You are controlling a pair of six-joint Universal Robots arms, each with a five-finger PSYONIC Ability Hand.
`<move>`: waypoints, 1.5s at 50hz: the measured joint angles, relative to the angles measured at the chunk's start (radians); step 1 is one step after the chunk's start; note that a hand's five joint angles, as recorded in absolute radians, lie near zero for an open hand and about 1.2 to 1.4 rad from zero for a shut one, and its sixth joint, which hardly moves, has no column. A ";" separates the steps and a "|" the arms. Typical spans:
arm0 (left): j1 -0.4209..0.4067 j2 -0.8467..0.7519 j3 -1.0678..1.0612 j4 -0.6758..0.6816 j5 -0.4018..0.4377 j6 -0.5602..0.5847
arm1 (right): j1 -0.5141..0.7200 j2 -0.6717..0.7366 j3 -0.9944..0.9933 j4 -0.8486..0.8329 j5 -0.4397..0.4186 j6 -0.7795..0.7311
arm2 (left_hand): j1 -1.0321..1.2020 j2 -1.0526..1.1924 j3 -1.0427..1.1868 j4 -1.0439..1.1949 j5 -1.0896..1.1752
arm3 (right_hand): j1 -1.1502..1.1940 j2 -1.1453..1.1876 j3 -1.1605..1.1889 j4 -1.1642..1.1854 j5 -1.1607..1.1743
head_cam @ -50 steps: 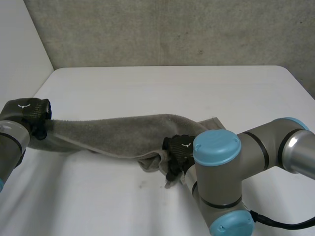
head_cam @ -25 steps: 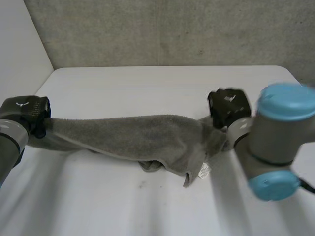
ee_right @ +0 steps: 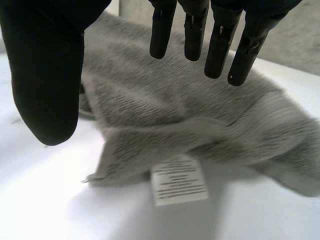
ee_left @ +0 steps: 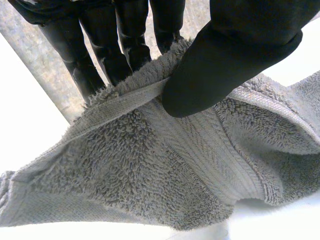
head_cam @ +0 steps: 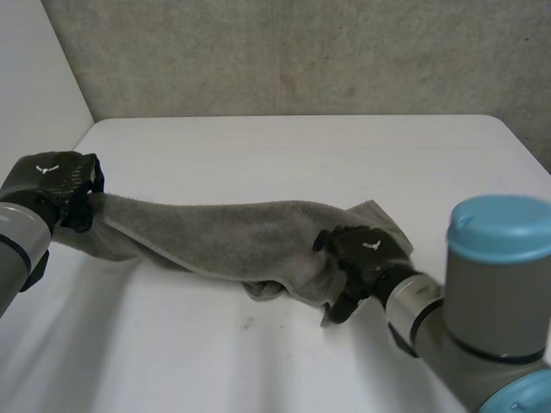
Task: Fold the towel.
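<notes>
My left hand (head_cam: 58,182) has the grey towel (head_cam: 224,237) pinched at one end. Its hemmed edge is clamped between my thumb (ee_left: 235,55) and the fingers (ee_left: 127,45) behind it. From that grip the cloth sags away in a long, bunched rope toward my right hand (head_cam: 362,251).

The right hand is spread wide, fingers straight and thumb well apart, holding nothing. It hovers just above the towel's other end, which lies crumpled on the white surface (head_cam: 284,155). Below its fingertips a corner is folded over on itself, with a white care label (ee_right: 179,186) lying flat at the hem under my palm.

This is thick terry: soft, limp and light. I judge it will keep no shape of its own and will droop wherever I am not holding it. The pile should give good friction, so slipping worries me little.

The flat woven band along the hem is the firmest place to pinch, so I would take the corner beside the label there. The danger is catching both layers of the folded-over corner, which would leave the towel twisted when I draw it out.
</notes>
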 measured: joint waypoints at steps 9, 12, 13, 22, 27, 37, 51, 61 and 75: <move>0.002 -0.012 -0.001 0.003 -0.001 -0.001 | 0.058 0.150 -0.001 -0.108 0.044 -0.007 | 0.000 0.000 0.000 0.000 0.000 | 0.071 0.043 0.045 0.051 0.046; 0.002 -0.014 -0.001 0.004 -0.001 -0.001 | 0.062 0.189 -0.015 -0.144 0.087 -0.026 | 0.000 0.000 0.000 0.000 0.000 | 0.163 0.125 0.126 0.130 0.125; 0.002 -0.015 -0.001 0.005 -0.001 -0.001 | 0.062 0.195 -0.017 -0.154 0.097 -0.031 | 0.000 0.000 0.000 0.000 0.000 | 0.163 0.125 0.126 0.130 0.125; 0.002 -0.026 -0.001 0.005 -0.001 -0.001 | 0.052 0.215 -0.018 -0.305 0.197 -0.141 | -0.001 0.000 0.000 0.000 0.000 | 0.357 0.296 0.298 0.302 0.294; 0.003 -0.031 -0.001 0.005 -0.001 -0.001 | 0.046 0.210 -0.012 -0.331 0.204 -0.181 | -0.001 0.000 0.000 0.000 0.000 | 0.381 0.318 0.320 0.324 0.314; 0.003 -0.033 -0.002 0.005 -0.001 -0.001 | -0.004 0.211 -0.015 -0.333 0.198 -0.247 | -0.001 0.000 0.000 0.000 0.000 | 0.303 0.263 0.263 0.267 0.270; 0.003 -0.042 -0.003 0.006 -0.001 -0.001 | -0.093 0.210 -0.006 -0.326 0.184 -0.334 | -0.001 0.000 0.000 0.000 0.000 | 0.501 0.438 0.438 0.420 0.393; 0.001 -0.048 -0.002 0.006 -0.002 -0.001 | -0.136 0.197 -0.013 -0.344 0.125 -0.325 | -0.001 0.000 0.000 0.000 0.000 | 0.990 0.854 0.858 0.864 0.856; -0.022 -0.006 0.083 -0.024 -0.001 0.003 | -0.210 -0.088 -0.188 -0.116 0.025 -0.354 | -0.001 0.000 0.000 0.000 0.000 | 1.011 0.874 0.876 0.882 0.874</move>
